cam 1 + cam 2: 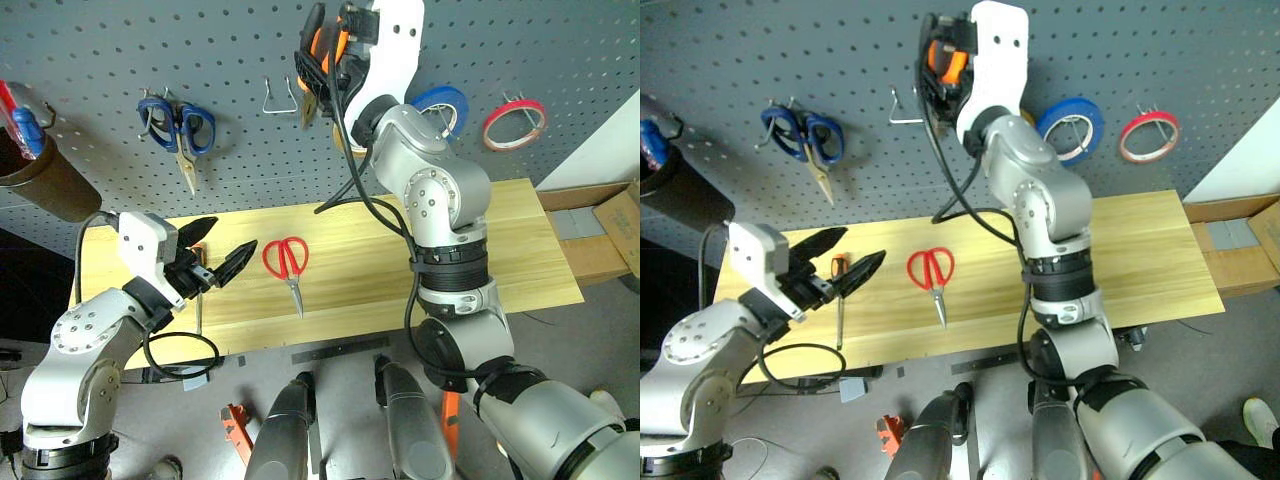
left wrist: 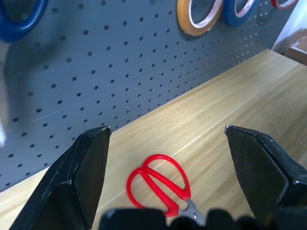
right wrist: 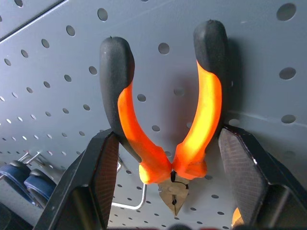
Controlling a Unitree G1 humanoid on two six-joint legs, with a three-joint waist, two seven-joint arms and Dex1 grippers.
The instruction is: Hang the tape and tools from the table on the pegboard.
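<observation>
Head view: right gripper [image 1: 322, 62] raised at pegboard [image 1: 100, 60], pinching pliers [image 1: 316, 50]; red tape [image 1: 514, 124] hanging; scissors [image 1: 288, 262], screwdriver [image 1: 838, 300] on table [image 1: 520, 250].
Left wrist: left gripper [image 2: 168, 163] spread, empty.
Right wrist: pliers against board.

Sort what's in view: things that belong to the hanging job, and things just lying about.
Job:
pliers, in the right gripper at the pegboard
red scissors on the table
screwdriver on the table
red tape, already hung

Not the job:
blue scissors
blue tape
yellow tape
</observation>
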